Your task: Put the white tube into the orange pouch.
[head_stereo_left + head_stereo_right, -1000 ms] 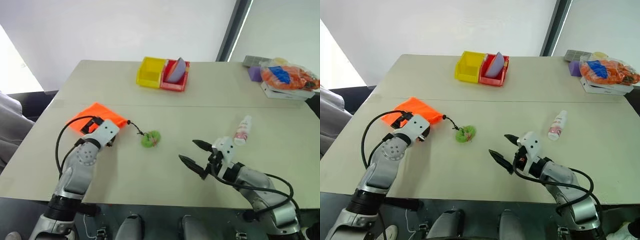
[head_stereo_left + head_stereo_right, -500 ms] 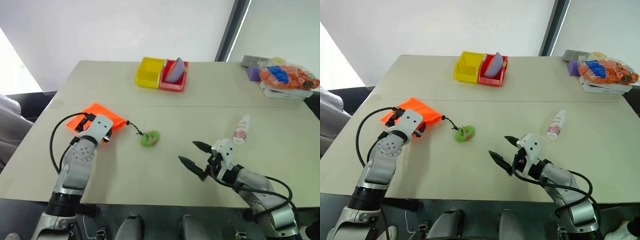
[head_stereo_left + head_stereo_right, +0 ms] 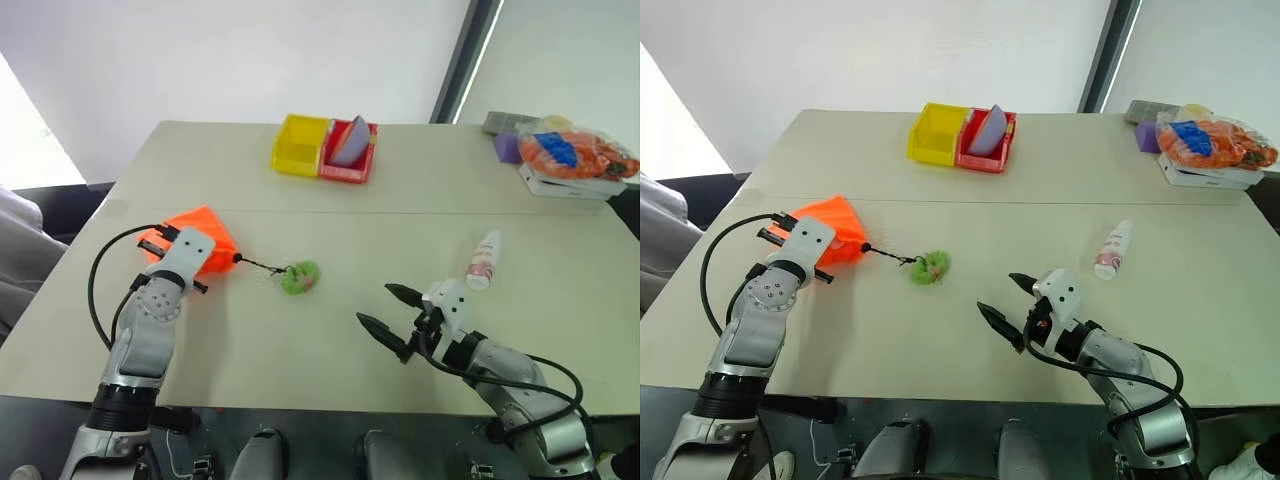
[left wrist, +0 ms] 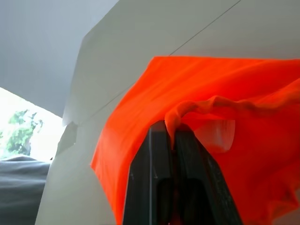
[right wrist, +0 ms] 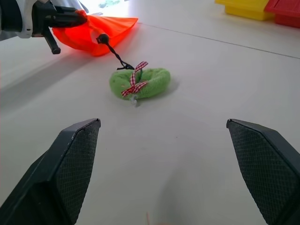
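**Op:** Matte beige bench (image 3: 400, 240), seam across the middle, white wall and a window post behind. From my seat, left end effector (image 4: 174, 136) is clenched on a fold of the orange pouch (image 3: 205, 230) near the bench's left edge; fabric is pinched at the fingertips. Right end effector (image 3: 388, 312) is released, jaws spread wide, holding nothing.

**Eng:** Tube?

**Op:** White tube (image 3: 485, 260) lies on its side on the bench, just beyond the right end effector, well apart from the pouch.

**Eng:** Handling?

**Op:** My guess: light, rigid smooth plastic, round, so it can roll or squirt out of a pinch. I'd take it across the labelled mid-body, not the cap. Pouch is thin, limp cloth; it folds and won't hold its mouth open unaided. Black cord (image 3: 258, 264) runs taut to a fuzzy green ball (image 5: 139, 83) with a red checked ribbon, which could drag.

**Eng:** Clutter?

**Op:** Yellow bin (image 3: 301, 144) and red bin (image 3: 350, 150), hard plastic, far side. Crinkly clear bag (image 3: 578, 150) at the far right.
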Motion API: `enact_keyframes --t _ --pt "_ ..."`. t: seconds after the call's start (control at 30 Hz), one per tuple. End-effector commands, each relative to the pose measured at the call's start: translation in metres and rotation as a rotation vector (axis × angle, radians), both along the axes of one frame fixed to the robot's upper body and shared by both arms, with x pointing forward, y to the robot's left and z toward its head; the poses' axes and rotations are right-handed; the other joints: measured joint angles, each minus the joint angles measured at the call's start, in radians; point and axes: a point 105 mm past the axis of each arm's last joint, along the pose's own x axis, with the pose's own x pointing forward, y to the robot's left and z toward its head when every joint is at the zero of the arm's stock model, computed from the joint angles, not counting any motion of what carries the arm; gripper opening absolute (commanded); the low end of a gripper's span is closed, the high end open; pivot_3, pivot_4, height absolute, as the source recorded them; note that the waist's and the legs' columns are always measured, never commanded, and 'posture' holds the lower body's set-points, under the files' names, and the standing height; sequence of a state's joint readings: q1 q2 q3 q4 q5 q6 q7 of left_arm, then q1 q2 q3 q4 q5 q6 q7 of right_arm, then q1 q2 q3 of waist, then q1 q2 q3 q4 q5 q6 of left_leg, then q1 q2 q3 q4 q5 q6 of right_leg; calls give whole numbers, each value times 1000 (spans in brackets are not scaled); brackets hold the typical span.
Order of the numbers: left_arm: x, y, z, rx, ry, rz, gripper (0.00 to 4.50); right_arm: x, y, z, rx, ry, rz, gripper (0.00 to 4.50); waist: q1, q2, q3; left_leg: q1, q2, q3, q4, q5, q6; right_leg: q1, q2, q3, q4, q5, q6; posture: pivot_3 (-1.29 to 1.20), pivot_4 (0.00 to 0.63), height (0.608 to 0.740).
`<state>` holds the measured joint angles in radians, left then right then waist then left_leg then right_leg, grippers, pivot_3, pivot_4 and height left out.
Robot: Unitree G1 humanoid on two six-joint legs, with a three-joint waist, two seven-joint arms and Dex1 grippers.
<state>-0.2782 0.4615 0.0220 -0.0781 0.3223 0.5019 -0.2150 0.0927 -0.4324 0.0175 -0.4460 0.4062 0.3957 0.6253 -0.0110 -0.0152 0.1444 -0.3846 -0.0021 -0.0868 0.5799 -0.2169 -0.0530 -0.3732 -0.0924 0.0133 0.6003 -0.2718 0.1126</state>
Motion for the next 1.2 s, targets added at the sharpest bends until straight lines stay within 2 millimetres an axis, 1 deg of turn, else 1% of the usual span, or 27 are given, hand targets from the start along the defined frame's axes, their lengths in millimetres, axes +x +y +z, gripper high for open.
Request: enact_keyframes --t 0.03,0.13,0.23,0.27,0.37,0.5,0.53,0.57,0.6,0.67,0.77,0.83,0.87,1.0,1.2 --pt "2 -1 4 -9 12 -31 14 3 2 12 13 -55 -1 4500 0 0 0 0 0 0 0 0 0 0 0 0 0 0 0 0 150 740" --pt "2 -15 6 -83 9 -100 14 6 -2 14 3 -67 -30 4500 1 0 0 0 0 0 0 0 0 0 0 0 0 0 0 0 150 740" --pt "0 -33 7 -127 21 -182 14 16 -17 19 3 -94 -121 4500 2 0 0 0 0 0 0 0 0 0 0 0 0 0 0 0 150 740" --pt "-1 -39 8 -141 24 -209 14 20 -26 22 2 -105 -166 4500 2 0 0 0 0 0 0 0 0 0 0 0 0 0 0 0 150 740" --pt "-6 -55 7 -187 45 -269 14 36 -68 32 -26 -145 -379 4500 3 0 0 0 0 0 1 0 0 1 0 0 0 0 0 0 150 740" --pt "-13 -76 6 -242 65 -333 14 45 -117 45 -41 -188 -610 4500 2 0 0 0 0 0 1 0 0 1 0 1 0 0 0 0 150 740" --pt "-15 -80 6 -253 69 -341 14 46 -125 47 -37 -190 -649 4500 2 0 0 0 0 0 1 0 0 1 0 1 0 0 0 0 150 740" --pt "-16 -83 6 -261 74 -347 14 47 -132 46 -47 -187 -690 4500 2 0 0 0 0 0 1 0 0 1 0 1 1 0 0 0 150 740" --pt "-17 -89 5 -274 84 -359 14 48 -143 41 -90 -179 -752 4500 1 0 0 0 0 0 1 0 0 1 0 1 1 0 0 0 150 740" --pt "-20 -99 3 -294 101 -381 14 50 -159 30 -150 -144 -848 4500 0 1 0 1 0 0 1 0 0 1 1 1 1 0 0 0 150 740" --pt "-25 -112 2 -319 119 -417 14 51 -166 19 -135 -98 -919 4500 0 1 -1 2 0 1 1 0 0 1 1 2 1 -1 -2 0 150 740" --pt "-30 -120 2 -325 125 -451 14 53 -164 11 -105 -67 -935 4500 -1 1 -1 2 0 1 1 0 0 1 1 3 2 -1 -2 0 150 740" --pt "-31 -120 2 -326 127 -450 14 54 -161 6 -86 -50 -942 4500 -2 1 -1 2 0 1 1 0 0 1 1 3 2 -1 -2 0 150 740" --pt "-30 -108 -1 -318 135 -411 14 60 -156 -8 -43 -7 -972 4500 -2 2 -1 4 0 1 1 0 0 2 2 4 3 -1 -2 0 150 740" --pt "-28 -80 0 -296 132 -359 14 68 -154 -14 -26 1 -1000 4500 -3 2 0 6 0 1 1 0 0 3 2 5 4 -1 -3 0 150 740"
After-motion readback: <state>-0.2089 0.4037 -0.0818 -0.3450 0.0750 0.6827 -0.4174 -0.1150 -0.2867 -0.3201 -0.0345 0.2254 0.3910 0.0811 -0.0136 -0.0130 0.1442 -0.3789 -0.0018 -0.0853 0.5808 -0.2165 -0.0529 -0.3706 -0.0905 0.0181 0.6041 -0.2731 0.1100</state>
